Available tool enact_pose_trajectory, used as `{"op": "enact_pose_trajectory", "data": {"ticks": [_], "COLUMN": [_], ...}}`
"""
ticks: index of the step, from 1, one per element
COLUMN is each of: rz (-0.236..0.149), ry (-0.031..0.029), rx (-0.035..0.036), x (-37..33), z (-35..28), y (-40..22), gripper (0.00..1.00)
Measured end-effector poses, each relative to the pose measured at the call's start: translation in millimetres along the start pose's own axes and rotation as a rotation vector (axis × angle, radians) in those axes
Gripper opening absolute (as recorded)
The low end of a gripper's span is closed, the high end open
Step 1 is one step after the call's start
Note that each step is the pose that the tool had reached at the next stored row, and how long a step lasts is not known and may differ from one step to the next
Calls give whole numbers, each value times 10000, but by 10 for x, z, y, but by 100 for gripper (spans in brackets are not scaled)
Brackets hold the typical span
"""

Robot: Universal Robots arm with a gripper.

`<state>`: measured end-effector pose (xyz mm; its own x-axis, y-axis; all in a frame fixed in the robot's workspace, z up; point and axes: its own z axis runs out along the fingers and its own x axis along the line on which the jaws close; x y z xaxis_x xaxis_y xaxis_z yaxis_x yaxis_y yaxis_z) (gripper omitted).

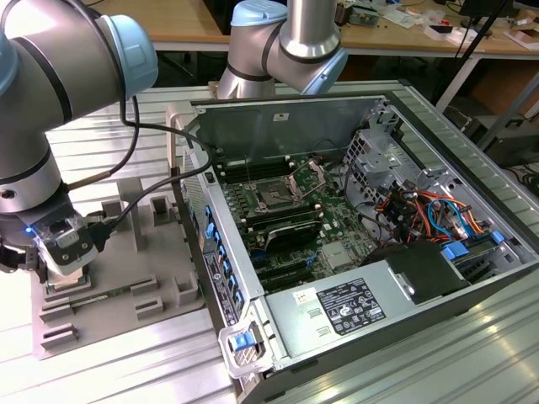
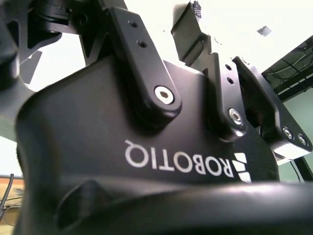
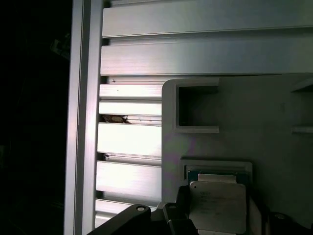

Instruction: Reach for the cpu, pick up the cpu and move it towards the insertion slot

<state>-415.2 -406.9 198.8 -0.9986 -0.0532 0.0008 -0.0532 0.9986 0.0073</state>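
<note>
The cpu (image 3: 217,205), a thin square chip with a silvery top and a green rim, lies in a raised frame of the grey tray (image 3: 274,122). My gripper (image 3: 218,211) is down over it, and its dark fingers (image 3: 183,208) press against two opposite edges of the chip. In the exterior view the gripper (image 1: 63,257) hangs low over the tray (image 1: 143,252) at that view's left. The insertion slot (image 1: 276,195), a dark square socket with a metal frame and a raised lever, sits on the green board inside the open computer case, well to the exterior view's right of the gripper.
The open case (image 1: 337,109) holds long black memory slots (image 1: 282,227), a pale heatsink (image 1: 337,257), a power supply (image 1: 354,307) and coloured cables (image 1: 429,215). A robot arm's lower joints stand behind the case. Ribbed aluminium table (image 3: 195,54) surrounds the tray.
</note>
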Motion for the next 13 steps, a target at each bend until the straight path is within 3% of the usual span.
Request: {"op": "enact_pose_trajectory", "data": {"ticks": [13], "rz": [0], "ry": [-1], "rx": [-2], "x": [0], "z": [-36], "y": [0], "gripper": [55]}}
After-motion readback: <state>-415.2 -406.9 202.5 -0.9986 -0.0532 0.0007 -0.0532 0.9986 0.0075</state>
